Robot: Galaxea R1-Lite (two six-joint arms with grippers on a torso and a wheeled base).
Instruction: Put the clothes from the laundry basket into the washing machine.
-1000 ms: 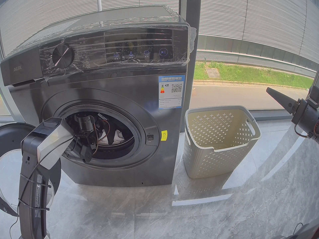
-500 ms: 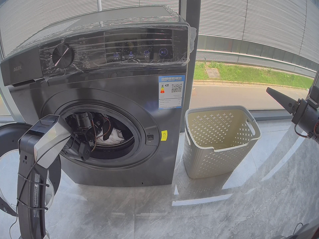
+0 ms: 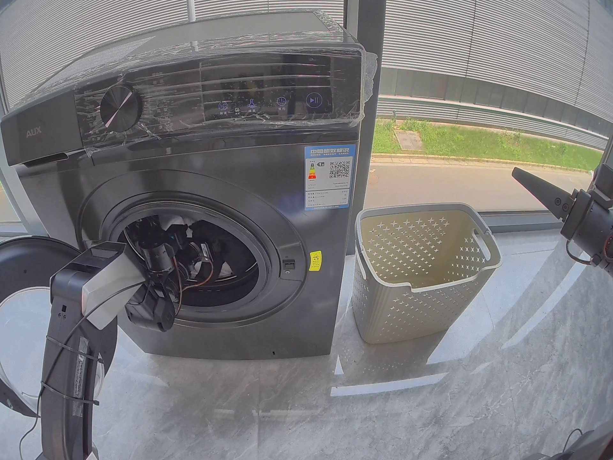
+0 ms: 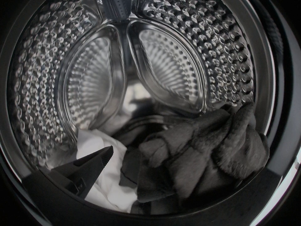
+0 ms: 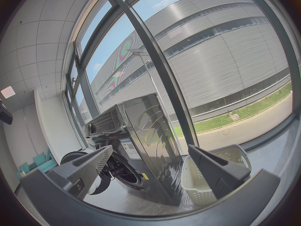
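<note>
Inside the washing machine (image 3: pixel 255 161), one white garment (image 4: pixel 106 179) and one dark garment (image 4: pixel 200 154) are lying by the wide-spread left gripper (image 3: pixel 198 253); the right gripper (image 5: pixel 149 148) is gaping wide, right of one laundry basket (image 3: pixel 415 308).

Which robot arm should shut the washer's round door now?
Left, probably. The left gripper sits at the drum opening, right beside the open door; the right gripper hangs far off, beyond the laundry basket.

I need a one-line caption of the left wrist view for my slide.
Open left gripper in the washer drum, with a white cloth and dark clothes lying at its bottom.
</note>
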